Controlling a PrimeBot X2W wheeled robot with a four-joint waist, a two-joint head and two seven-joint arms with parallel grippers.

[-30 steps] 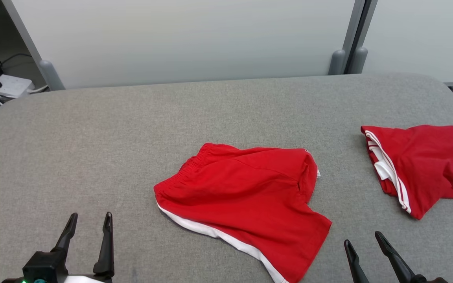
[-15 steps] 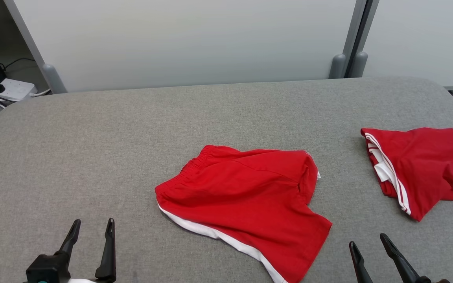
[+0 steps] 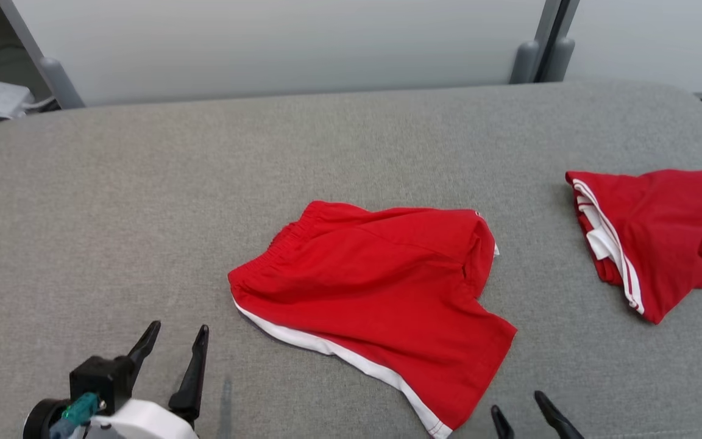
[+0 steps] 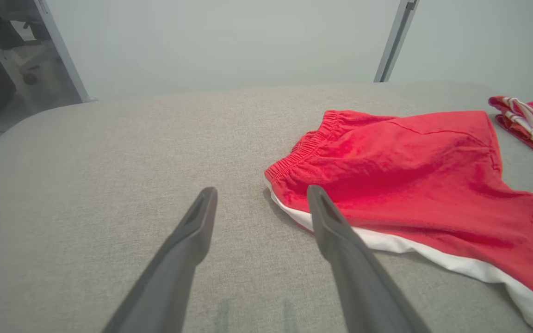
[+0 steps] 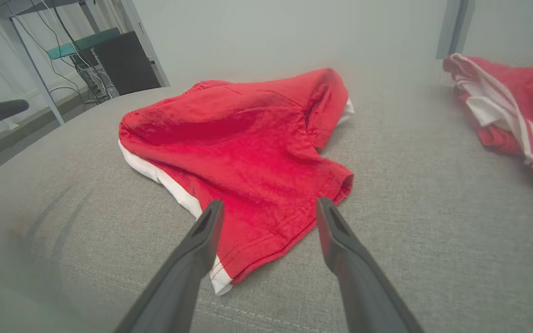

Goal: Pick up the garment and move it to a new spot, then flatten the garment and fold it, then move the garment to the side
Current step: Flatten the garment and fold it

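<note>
While both jaws gape empty, red shorts (image 3: 375, 286) unobstructed, second shorts (image 3: 674, 231) cropped at right.

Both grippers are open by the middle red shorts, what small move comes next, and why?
Likely ease both forward: the left gripper sits open beside the waistband of the red shorts, the right gripper open at a leg hem, nothing gripped.

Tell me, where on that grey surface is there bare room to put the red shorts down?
The widest bare patch of the grey surface lies left of the red shorts, beyond the left gripper. A strip runs behind them along the wall. The right is crowded by the second red garment.
</note>
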